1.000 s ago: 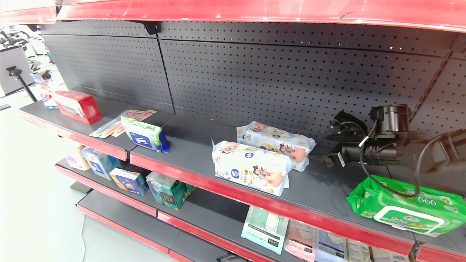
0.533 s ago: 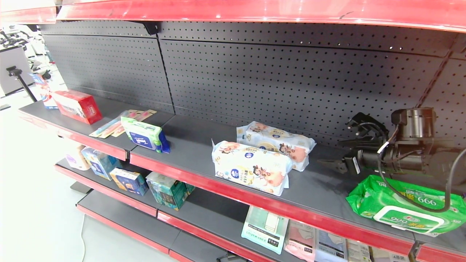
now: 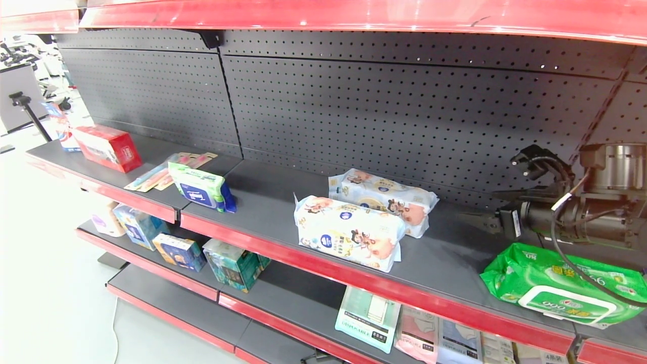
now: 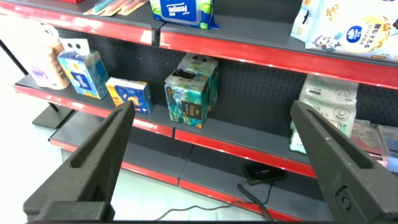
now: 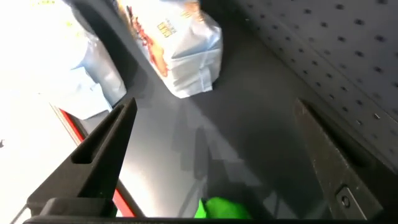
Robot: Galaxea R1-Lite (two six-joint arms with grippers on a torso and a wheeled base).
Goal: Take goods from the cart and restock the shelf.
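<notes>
Two grippers: the right gripper point(image 5: 214, 107) and the left gripper point(image 4: 211, 109) are both spread wide, with nothing held.
Right gripper's place: above the shelf point(image 3: 445, 263), at 3 o'clock in the head view, apart from the goods.
Nearest goods: the green wipes pack point(image 3: 556, 283) lies flat at its 5 o'clock.
Farther goods: the front white pack point(image 3: 349, 233) and rear white pack point(image 3: 381, 198) are side by side at its 9 o'clock.
Progress: some stock seems placed; the bare shelf suggests more trips to the cart.

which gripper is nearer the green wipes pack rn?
Right. The right gripper hangs open over the shelf just behind the green wipes pack; the left gripper is out in front of the lower shelves, off to its left.
</notes>
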